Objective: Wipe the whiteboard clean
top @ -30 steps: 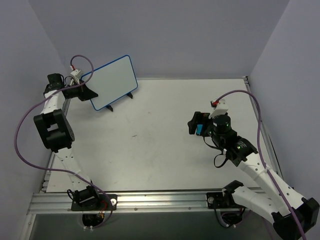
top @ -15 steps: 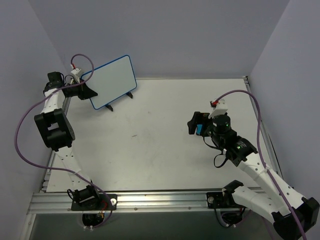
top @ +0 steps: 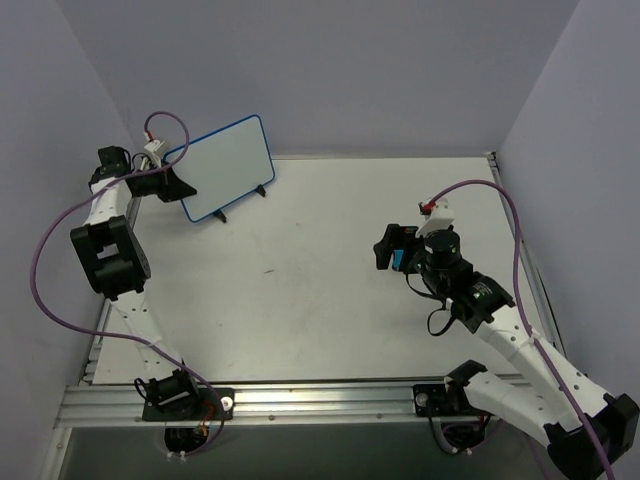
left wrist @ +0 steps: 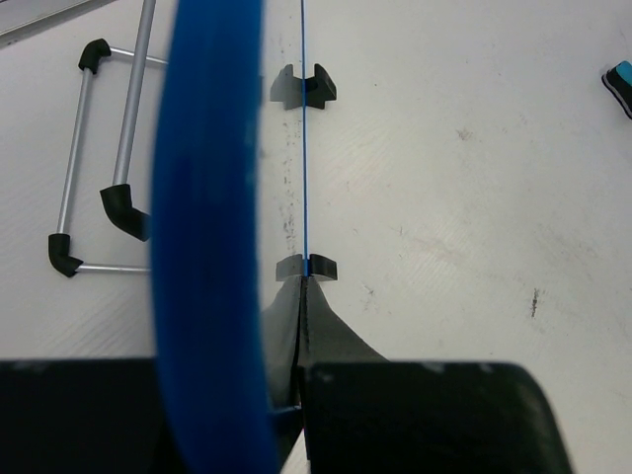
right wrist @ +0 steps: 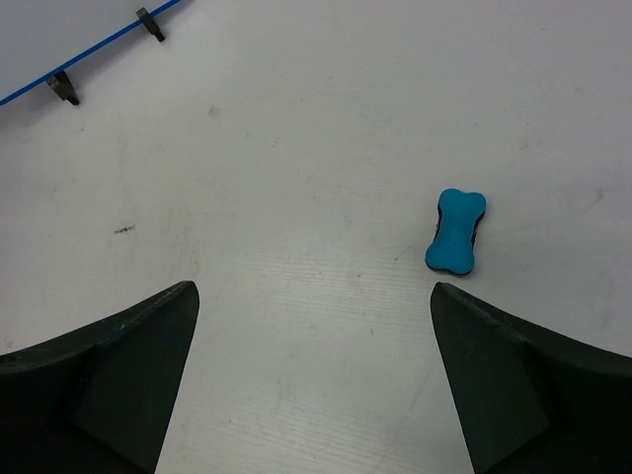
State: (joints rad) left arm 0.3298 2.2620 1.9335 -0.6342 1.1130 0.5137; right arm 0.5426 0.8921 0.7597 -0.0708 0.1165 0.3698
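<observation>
The whiteboard [top: 225, 165], white with a thin blue frame, stands tilted on two black feet at the back left; its face looks blank. In the left wrist view it appears edge-on as a thin blue line [left wrist: 304, 128] with a blurred blue frame corner close to the lens. My left gripper [top: 176, 186] is shut on the whiteboard's left edge, its fingers [left wrist: 326, 331] pressed together on the frame. My right gripper [top: 392, 249] hangs open over the table's right half. A blue bone-shaped eraser [right wrist: 456, 231] lies flat ahead and right of its fingertips [right wrist: 513, 365], untouched.
A thin grey tube frame stands on the table behind the board. The board's black feet [left wrist: 303, 87] rest on the table. Purple walls close in the left, back and right. An aluminium rail [top: 300, 400] runs along the near edge by the arm bases.
Hardly anything: the right gripper has edged slightly to the left. The left gripper and the whiteboard have sunk slightly.
</observation>
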